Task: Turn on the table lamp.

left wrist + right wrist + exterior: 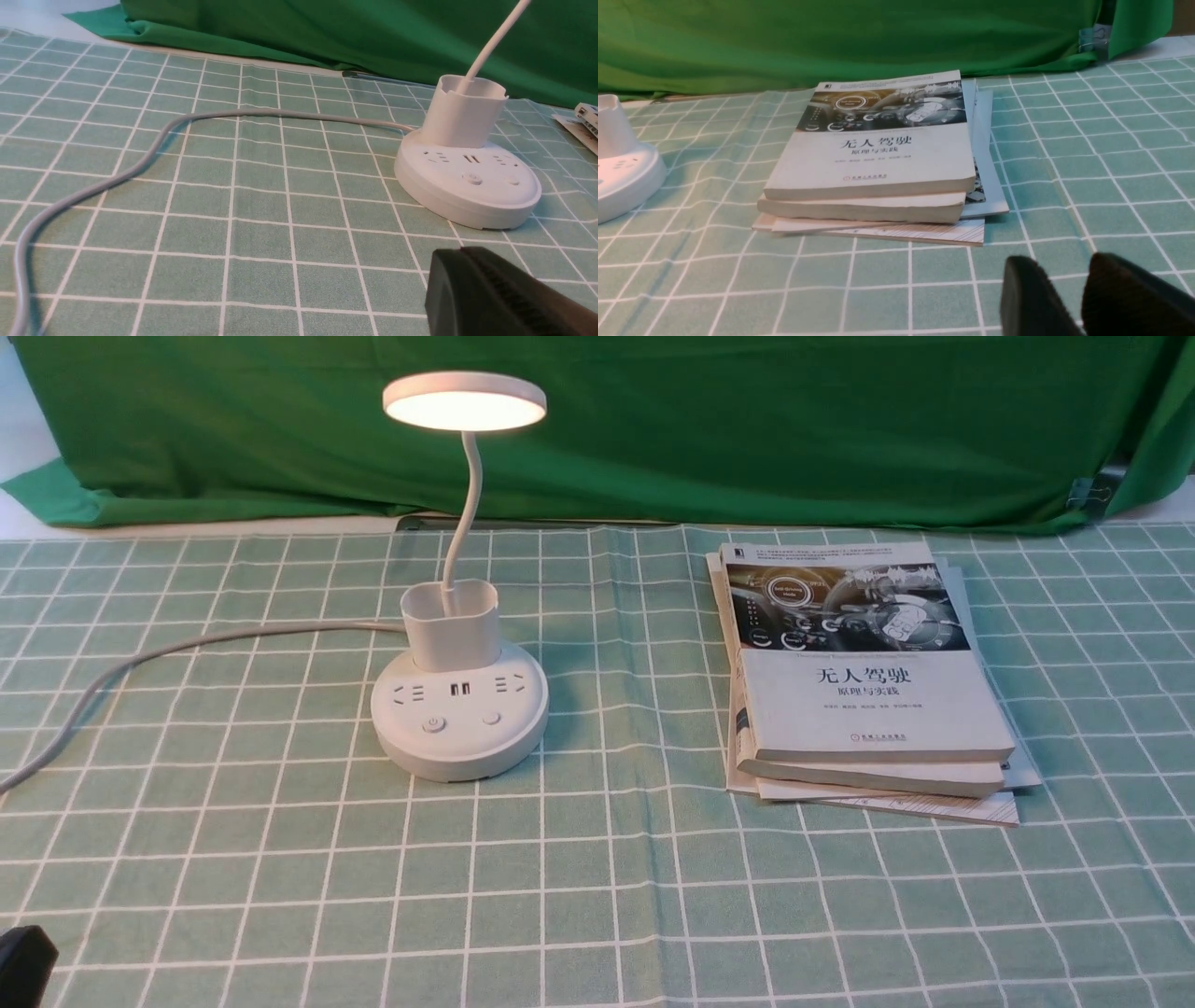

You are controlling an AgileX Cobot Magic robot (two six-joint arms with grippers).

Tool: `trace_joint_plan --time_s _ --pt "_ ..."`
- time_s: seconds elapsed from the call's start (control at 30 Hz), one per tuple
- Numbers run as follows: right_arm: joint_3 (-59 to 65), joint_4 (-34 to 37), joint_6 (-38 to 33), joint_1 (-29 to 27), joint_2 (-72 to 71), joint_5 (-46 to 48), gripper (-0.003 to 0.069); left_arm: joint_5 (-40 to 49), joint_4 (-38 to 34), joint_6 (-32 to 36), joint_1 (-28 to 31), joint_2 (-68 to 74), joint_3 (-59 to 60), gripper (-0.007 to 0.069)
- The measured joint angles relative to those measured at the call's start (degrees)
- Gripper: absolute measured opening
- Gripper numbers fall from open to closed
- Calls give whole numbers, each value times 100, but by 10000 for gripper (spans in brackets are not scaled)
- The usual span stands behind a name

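The white table lamp (457, 719) stands left of centre on the checked cloth. Its round disc head (464, 401) glows on a thin curved neck that rises from the cup-shaped holder (450, 625). Two buttons (434, 723) sit on the front of the round base. In the left wrist view the lamp base (467, 182) lies ahead of my left gripper (460, 252), which is shut, holds nothing and stands a short way from the base. My right gripper (1060, 259) is open and holds nothing, low over the cloth near the books. The lamp's edge (621, 172) shows far off to its side.
A stack of books (868, 681) lies right of the lamp and shows again in the right wrist view (878, 158). The lamp's grey cable (187, 644) curves off to the left across the cloth (140, 163). A green backdrop cloth (653, 429) closes the far side.
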Motion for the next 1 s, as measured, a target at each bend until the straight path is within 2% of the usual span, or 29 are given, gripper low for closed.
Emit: trace_joint_plan --time_s 0.27,1.0 --pt "0 0 -5 0 0 0 238 -81 0 251 0 0 0 1" --pt "0 5 -5 0 0 0 238 -91 0 387 0 0 0 1"
